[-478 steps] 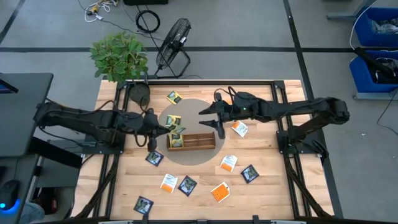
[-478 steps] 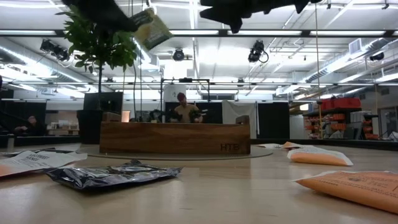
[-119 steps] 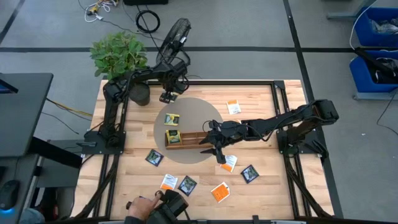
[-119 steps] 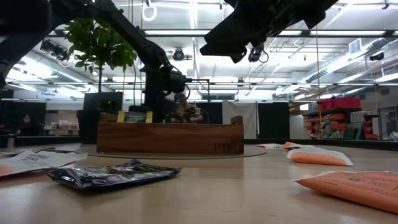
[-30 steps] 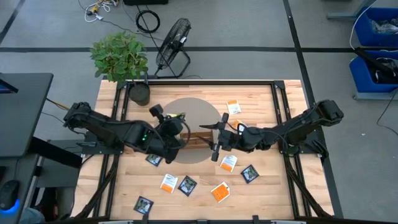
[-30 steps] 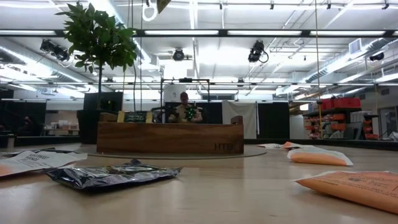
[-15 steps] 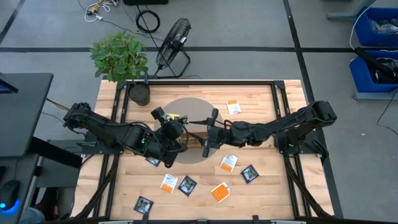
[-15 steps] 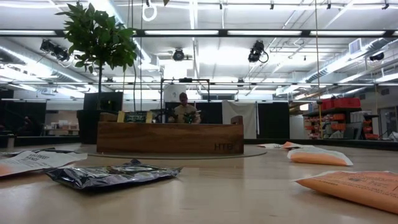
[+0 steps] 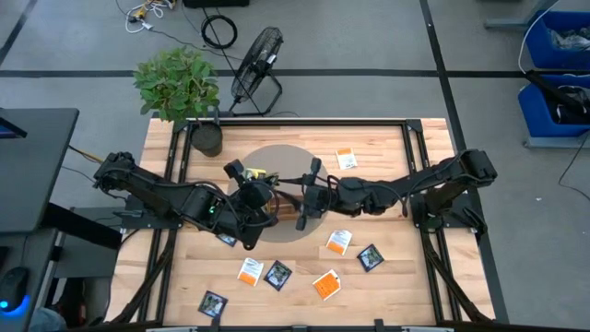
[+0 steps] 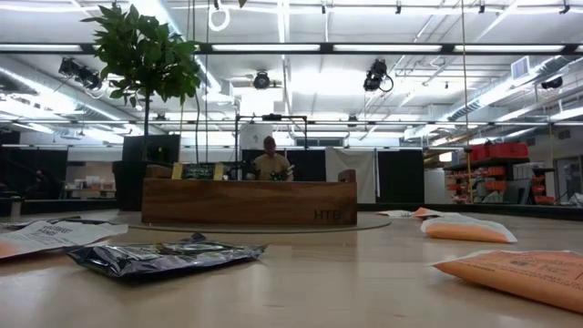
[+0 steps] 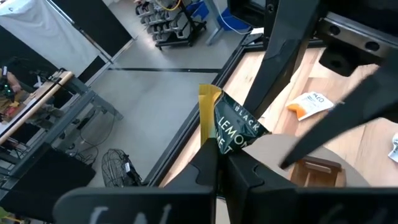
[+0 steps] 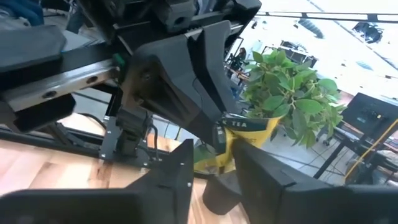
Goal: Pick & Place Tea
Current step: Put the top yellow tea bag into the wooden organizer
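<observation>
High above the wooden tray [image 10: 250, 200], my left gripper [image 11: 216, 158] is shut on a yellow-green tea sachet [image 11: 236, 127], which also shows in the high view [image 9: 257, 172]. My right gripper [image 12: 214, 158] comes from the table's right and is open. One finger stands on each side of that sachet [image 12: 239, 134]. Both grippers meet over the round mat [image 9: 277, 161]. Other sachets lie flat on the table: orange-and-white ones [image 9: 338, 242] and navy ones [image 9: 370, 257]. A few sachets stand in the tray's left end [image 10: 200, 170]. My left gripper pinches the sachet's lower edge [image 11: 217, 144] between its two fingers, coming roughly level from the table's left. The sachet sticks out past the fingertips, lifted clear above the tray. My right gripper has the sachet's free end between its fingers [image 12: 186, 165]; whether they touch it, I cannot tell.
A potted plant [image 9: 180, 88] stands at the table's far left corner, with a fan [image 9: 256, 60] on the floor behind it. An orange-and-white sachet [image 9: 346, 158] lies at the far right of the mat. More sachets [image 9: 277, 274] are scattered along the near side.
My right gripper has gone toward the table's left and reached the sachet in my left gripper. The sachet stays lifted above the tray.
</observation>
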Tool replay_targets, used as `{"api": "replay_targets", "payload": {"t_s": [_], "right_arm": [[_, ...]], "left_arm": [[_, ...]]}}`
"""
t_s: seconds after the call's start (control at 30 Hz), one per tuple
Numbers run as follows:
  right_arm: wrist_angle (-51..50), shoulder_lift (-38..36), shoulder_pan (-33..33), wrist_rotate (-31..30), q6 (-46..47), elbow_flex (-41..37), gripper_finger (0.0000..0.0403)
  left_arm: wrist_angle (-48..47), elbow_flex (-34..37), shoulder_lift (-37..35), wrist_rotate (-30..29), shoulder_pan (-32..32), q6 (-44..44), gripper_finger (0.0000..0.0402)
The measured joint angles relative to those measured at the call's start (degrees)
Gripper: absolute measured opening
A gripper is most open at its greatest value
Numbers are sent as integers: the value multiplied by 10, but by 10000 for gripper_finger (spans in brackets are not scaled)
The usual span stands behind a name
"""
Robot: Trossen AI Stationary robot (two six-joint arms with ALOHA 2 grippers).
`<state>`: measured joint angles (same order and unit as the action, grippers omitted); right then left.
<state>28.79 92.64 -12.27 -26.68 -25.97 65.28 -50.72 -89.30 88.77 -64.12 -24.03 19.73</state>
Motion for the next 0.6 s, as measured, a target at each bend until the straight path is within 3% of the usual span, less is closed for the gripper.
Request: {"api": "replay_targets", "payload": {"t_s": [0.27,0.6], "right_arm": [[-2,0,7,-1,-7,0,14],[-51,-14,7,1,-24,0,2]], "left_arm": [[-1,0,0,12,0,-5,12],[-10,0,0,57,1,-42,19]]}}
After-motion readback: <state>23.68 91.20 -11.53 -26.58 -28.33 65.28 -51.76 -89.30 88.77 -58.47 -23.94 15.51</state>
